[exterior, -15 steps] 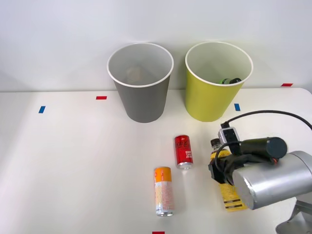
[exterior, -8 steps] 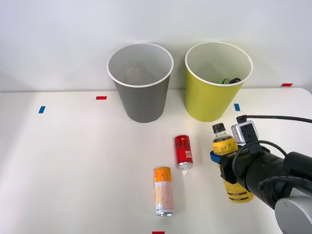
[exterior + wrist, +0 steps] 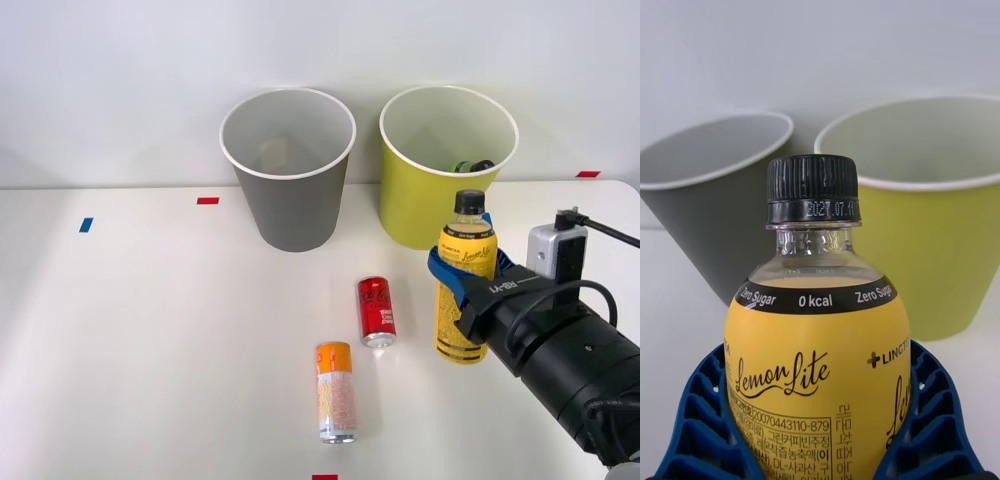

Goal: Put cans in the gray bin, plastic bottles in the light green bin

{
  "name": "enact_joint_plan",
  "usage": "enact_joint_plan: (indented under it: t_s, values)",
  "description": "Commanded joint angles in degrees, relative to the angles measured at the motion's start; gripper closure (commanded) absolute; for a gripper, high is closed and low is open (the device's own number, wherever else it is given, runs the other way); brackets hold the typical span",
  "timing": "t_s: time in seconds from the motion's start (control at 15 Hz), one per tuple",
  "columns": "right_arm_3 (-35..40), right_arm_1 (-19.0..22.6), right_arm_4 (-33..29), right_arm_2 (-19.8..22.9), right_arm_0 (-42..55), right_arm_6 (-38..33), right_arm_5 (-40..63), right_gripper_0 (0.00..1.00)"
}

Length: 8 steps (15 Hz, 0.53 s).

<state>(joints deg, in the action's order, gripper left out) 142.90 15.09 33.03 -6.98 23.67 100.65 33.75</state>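
We judge the slim plastic bottle with the yellow label and black screw cap (image 3: 465, 285) to be light and fairly stiff, though its thin wall would give under a hard squeeze and the glossy label looks slippery. The broad labelled shoulder, just under the clear neck, seems the sound place to hold it, and that is where the right pincer (image 3: 468, 277) has it: the blue ribbed fingers (image 3: 704, 420) are clamped on either side of the label, with the cap and neck standing free above them. The bottle stands upright in the grip over the right part of the white table (image 3: 150, 330); we cannot tell whether its base touches the surface.

Beyond the bottle, near the table's far edge, stands the tall yellow-green wastebasket with a white rim (image 3: 440, 200), a dark green bottle (image 3: 468, 166) lying inside it. The matching gray wastebasket (image 3: 292, 195) sits just beside it, to its left. The small red can (image 3: 376, 310) and the taller can with an orange top and pale body (image 3: 336, 391) lie on the table nearer the middle, left of the held bottle and apart from it.
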Motion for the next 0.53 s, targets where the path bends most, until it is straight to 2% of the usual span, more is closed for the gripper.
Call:
enact_joint_plan:
  t_s: [0.07, 0.4, 0.53]
  values:
    - [0.0, 1.5, 6.8, 0.0, -0.4, 1.4, -6.8, 1.00]
    - [1.1, 1.3, 11.6, 0.0, -4.2, 3.9, -11.9, 1.00]
    - [1.0, 0.4, 11.4, 0.2, -7.2, 4.0, -12.6, 1.00]
